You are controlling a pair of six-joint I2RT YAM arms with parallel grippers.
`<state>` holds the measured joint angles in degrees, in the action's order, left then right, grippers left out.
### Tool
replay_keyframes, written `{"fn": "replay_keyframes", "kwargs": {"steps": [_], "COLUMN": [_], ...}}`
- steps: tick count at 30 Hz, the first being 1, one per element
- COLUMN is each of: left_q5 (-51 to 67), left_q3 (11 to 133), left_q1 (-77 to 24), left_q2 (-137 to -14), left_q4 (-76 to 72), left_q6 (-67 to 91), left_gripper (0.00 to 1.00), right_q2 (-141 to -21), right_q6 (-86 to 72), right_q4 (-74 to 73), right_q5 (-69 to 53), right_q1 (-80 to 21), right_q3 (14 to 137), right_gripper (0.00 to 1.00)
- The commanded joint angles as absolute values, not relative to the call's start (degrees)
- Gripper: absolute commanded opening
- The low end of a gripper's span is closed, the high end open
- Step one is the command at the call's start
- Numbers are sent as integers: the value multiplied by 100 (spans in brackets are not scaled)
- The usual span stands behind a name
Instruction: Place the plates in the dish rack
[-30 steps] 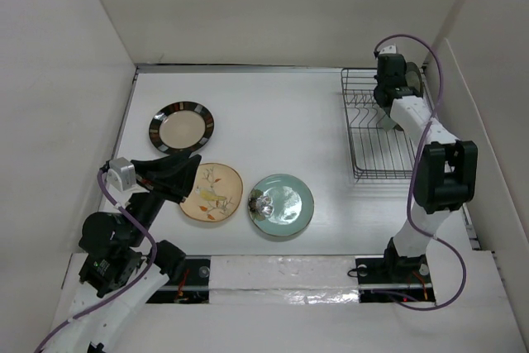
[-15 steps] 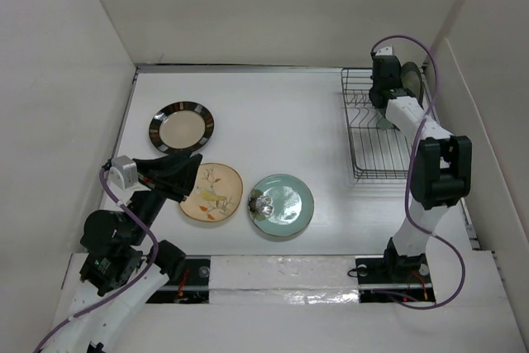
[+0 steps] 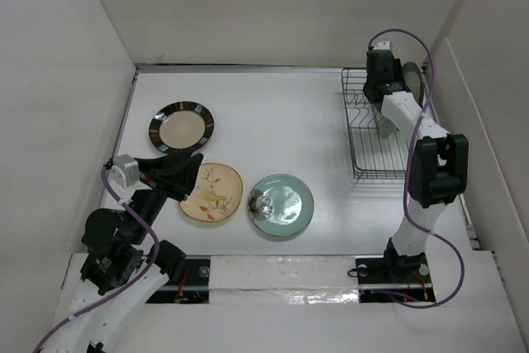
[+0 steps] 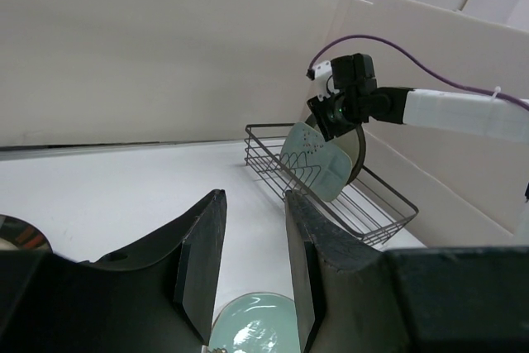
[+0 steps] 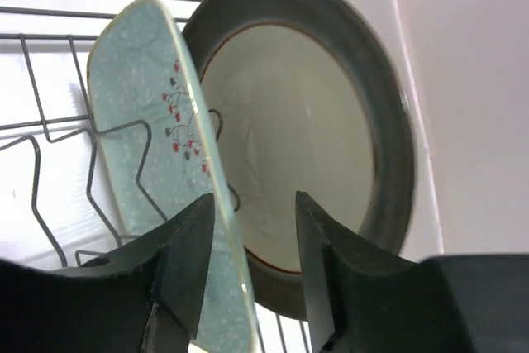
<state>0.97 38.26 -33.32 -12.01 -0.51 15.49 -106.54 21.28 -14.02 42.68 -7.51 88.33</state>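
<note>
Only the right wrist cam shows this bit: the right claw [image 5: 252,204] is spread, and the rim of the squarish pale green plate [image 5: 136,121] stands between its fingers. The dark-rimmed cream plate [image 5: 306,121] is upright just beyond, both in the dish rack [image 3: 376,155]. From above, the arm hides part of that. The left claw [image 4: 254,197] is spread too, with nothing in it. The top view puts the floral plate [image 3: 213,192] right by its tips, with the striped plate [image 3: 182,127] and celadon plate [image 3: 283,204] nearby. Count: five plates, one rack.
</note>
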Motion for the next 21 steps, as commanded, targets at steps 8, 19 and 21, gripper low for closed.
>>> {"fn": "replay_keyframes", "kwargs": {"steps": [8, 19, 21], "left_q5": [-412, -2318, -2853], "left_q3": [3929, 3876, 3885], "left_q1": [-3357, -3357, -3357], "left_q2": [-1415, -1793, -1846], "left_q4": [-150, -9, -9], "left_q6": [1476, 1870, 2012], "left_gripper": [20, 16, 26], "right_q2": [-9110, -9559, -9842], "right_q6": [213, -1450, -1547], "right_q4": [-1505, 378, 544], "right_q5": [3176, -385, -457], "right_q1": [-1552, -4216, -4481], "right_q3": [9055, 7461, 7585], "right_gripper": [30, 0, 6]}}
